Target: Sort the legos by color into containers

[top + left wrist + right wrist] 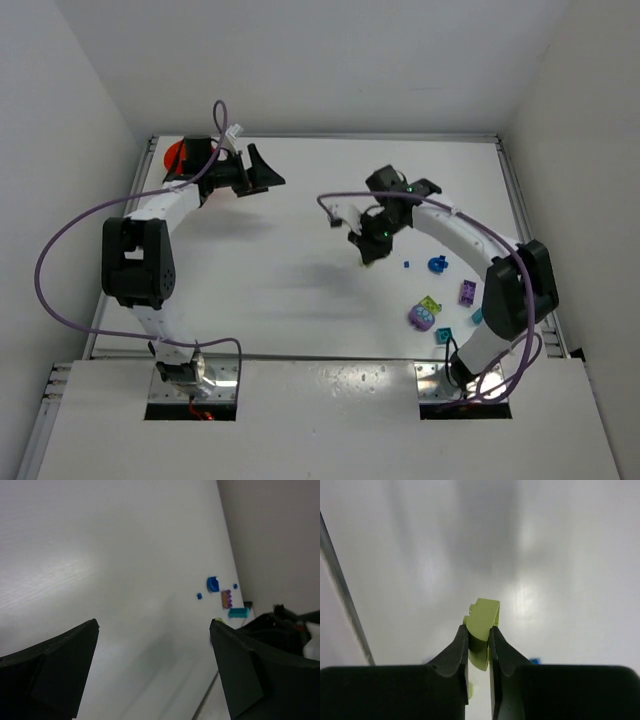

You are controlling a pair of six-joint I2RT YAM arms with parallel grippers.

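1. The white table [300,310] stretches under both arms. Loose legos [425,312] in purple, blue, teal and lime lie scattered towards its near-right corner.
2. The left claw [155,630] hangs at the far left, fingers spread wide and holding nothing, near the orange bowl [173,155], which is half hidden in the far-left corner.
3. The right claw [478,632] hovers above mid-table, fingers pressed together on a lime green brick [483,614], pinching its lower half.
4. The brick looks light, rigid and slick. A firm squeeze across its flat faces should hold it, while a slack one could let it slip.
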